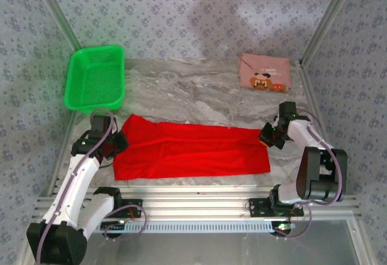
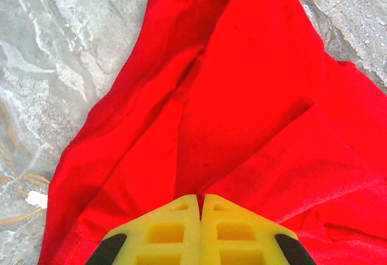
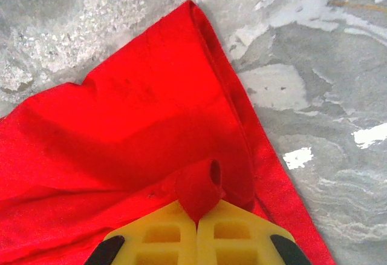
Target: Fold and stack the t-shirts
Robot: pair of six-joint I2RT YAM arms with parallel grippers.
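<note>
As right claw (image 3: 197, 215) pinches | red shirt (image 1: 190, 150): creased oblong

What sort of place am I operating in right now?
Probably a staged robot test cell, not a home: marble-look tabletop, patterned backdrop walls on metal frame posts, and a red t-shirt, pink t-shirt and green basket laid out.

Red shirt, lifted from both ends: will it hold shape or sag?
Likely floppy: the red shirt creases toward the left hand and curls into a roll at the right hand, so its middle should sag. Probably light: it lies thin and flat on the table.
</note>
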